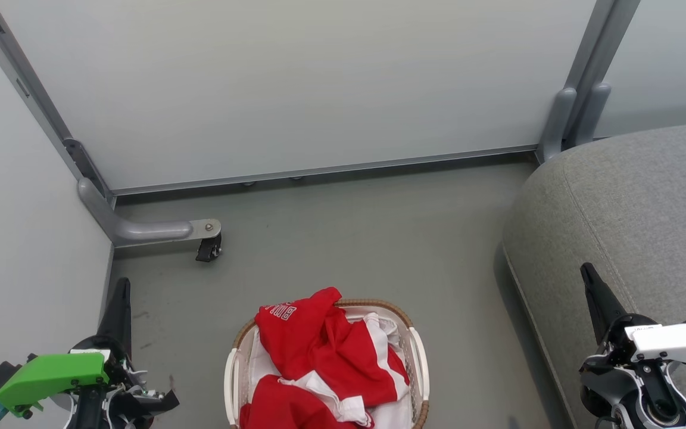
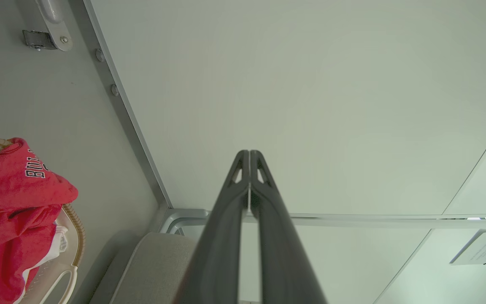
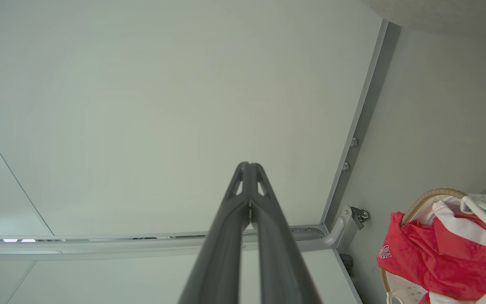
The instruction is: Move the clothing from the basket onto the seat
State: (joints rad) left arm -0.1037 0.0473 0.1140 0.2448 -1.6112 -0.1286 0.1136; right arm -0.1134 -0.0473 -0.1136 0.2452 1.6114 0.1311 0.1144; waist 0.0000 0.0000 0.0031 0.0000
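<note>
1. Both grippers are pinched fully closed with nothing in them. The left gripper (image 1: 121, 286) is down at 8 o'clock, the right gripper (image 1: 588, 274) at 4.
2. The clothing (image 1: 325, 351) is heaped in the basket (image 1: 420, 363) at 6 o'clock, with one fold flopped over the far rim. The seat (image 1: 646, 196) is at 3.
3. It looks light and floppy, so it'll probably drape and tangle. I'd pinch the raised fold by the lettering.
</note>
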